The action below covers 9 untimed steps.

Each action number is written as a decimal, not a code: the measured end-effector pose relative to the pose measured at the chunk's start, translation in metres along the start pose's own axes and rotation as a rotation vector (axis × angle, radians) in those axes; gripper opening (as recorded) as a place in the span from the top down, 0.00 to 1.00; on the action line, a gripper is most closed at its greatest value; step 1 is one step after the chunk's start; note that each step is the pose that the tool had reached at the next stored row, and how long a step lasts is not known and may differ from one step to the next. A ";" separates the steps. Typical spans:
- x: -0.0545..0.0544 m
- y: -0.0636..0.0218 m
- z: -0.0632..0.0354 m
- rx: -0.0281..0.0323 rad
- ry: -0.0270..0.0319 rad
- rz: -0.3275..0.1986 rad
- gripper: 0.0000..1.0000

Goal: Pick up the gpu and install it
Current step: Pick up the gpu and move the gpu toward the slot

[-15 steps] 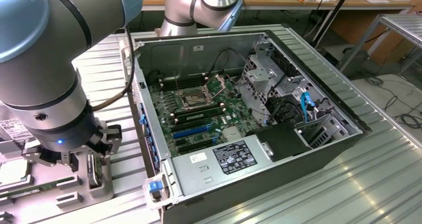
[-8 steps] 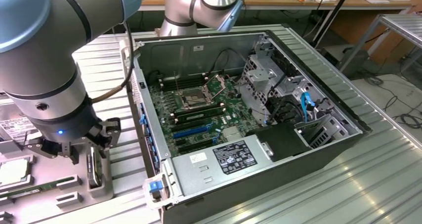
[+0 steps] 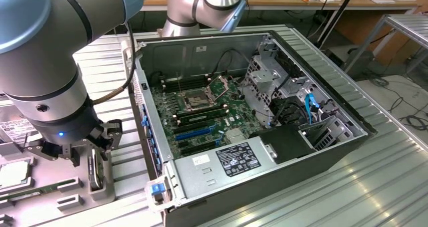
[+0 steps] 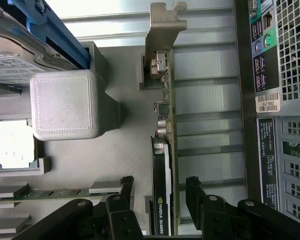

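Gpu (image 4: 165,150) edge-on in wrist view — fan face hidden, one end cut off behind jaws. Stands upright in slot of grey tray (image 4: 115,165), at exterior view's left of open case (image 3: 267,187). Jaws spread, straddling gpu — gap showing each side.

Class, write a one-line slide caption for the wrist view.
Open gripper flanks the edge-on gpu in its grey tray, beside the computer case.
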State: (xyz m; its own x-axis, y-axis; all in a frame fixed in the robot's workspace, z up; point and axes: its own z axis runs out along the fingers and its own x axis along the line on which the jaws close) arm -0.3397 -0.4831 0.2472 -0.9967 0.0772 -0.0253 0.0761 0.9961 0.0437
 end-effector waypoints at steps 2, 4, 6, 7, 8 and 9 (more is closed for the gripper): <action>0.000 0.0000 0.0000 0.0000 0.0000 0.000 0.46; 0.000 0.0000 0.0000 0.0000 0.0000 0.000 0.46; 0.000 0.0000 0.0000 0.0000 0.0000 0.000 0.45; 0.000 0.0000 0.0000 0.0000 0.0000 0.000 0.45; 0.000 0.0000 0.0000 0.0000 0.0001 0.000 0.39; 0.000 0.0000 0.0000 0.0000 0.0000 0.000 0.39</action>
State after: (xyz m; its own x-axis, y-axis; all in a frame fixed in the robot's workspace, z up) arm -0.3397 -0.4831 0.2472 -0.9967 0.0772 -0.0253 0.0761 0.9961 0.0437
